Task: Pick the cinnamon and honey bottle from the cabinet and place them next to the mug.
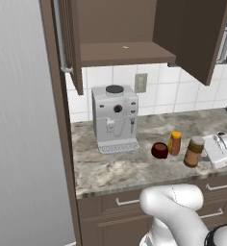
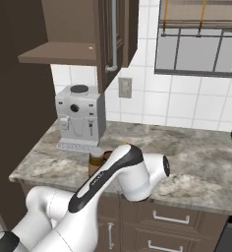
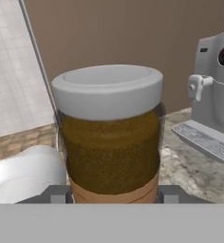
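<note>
The cinnamon (image 1: 194,151) is held upright above the counter, just right of the honey bottle (image 1: 175,143) and the dark red mug (image 1: 159,150). My gripper (image 1: 205,152) reaches in from the right, level with the jar. In the hand view the cinnamon (image 3: 111,142) sits very close between my fingertips (image 3: 59,194), which press against its sides, so the gripper (image 3: 115,195) is shut on it. The right base view has the cinnamon (image 2: 94,161) partly hidden behind my arm. The cabinet (image 1: 120,53) hangs open above, its shelf bare.
A grey coffee machine (image 1: 114,117) stands at the back left of the counter (image 1: 110,170), left of the mug. A tall grey panel rises at the left. Drawers with metal handles (image 1: 127,202) run below the counter edge.
</note>
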Motion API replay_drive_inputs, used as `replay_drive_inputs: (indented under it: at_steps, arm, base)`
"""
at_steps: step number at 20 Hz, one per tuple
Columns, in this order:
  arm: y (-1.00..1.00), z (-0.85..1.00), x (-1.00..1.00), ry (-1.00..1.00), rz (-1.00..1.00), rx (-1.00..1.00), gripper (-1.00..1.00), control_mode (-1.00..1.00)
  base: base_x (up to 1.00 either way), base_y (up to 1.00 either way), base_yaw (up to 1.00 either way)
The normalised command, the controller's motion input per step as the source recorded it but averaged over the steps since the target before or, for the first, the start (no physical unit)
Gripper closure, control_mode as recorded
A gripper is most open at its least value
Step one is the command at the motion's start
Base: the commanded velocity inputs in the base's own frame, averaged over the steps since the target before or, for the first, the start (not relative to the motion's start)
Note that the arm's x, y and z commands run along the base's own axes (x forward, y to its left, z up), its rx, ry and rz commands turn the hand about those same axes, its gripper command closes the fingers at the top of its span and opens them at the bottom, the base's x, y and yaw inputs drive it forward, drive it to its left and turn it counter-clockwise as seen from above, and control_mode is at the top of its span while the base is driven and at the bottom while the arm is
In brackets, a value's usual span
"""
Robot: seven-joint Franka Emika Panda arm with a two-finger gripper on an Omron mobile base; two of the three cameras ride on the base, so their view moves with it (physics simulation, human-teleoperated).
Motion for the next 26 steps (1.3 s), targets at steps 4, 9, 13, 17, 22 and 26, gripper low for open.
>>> replay_drive_inputs:
  at_steps: [4, 9, 13, 17, 22, 26]
  arm:
    - [0.00, -0.46, 0.19, 0.00, -0.09, 0.00, 1.00, -1.00]
    - [0.00, -0.54, 0.21, 0.00, -0.07, 0.00, 1.00, -1.00]
    - [0.00, -0.55, 0.16, 0.00, -0.05, 0.00, 1.00, -1.00]
    - [0.00, -0.43, 0.18, 0.00, -0.04, 0.00, 1.00, -1.00]
    - [0.00, -0.27, 0.23, 0.00, -0.04, 0.00, 1.00, -1.00]
    - [0.00, -0.07, 0.34, 0.00, -0.06, 0.00, 1.00, -1.00]
  base:
    - [0.00, 0.00, 0.00]
    - [0.00, 0.00, 0.00]
    - [0.00, 0.00, 0.00]
    - [0.00, 0.00, 0.00]
    - [0.00, 0.00, 0.00]
    - [0.00, 0.00, 0.00]
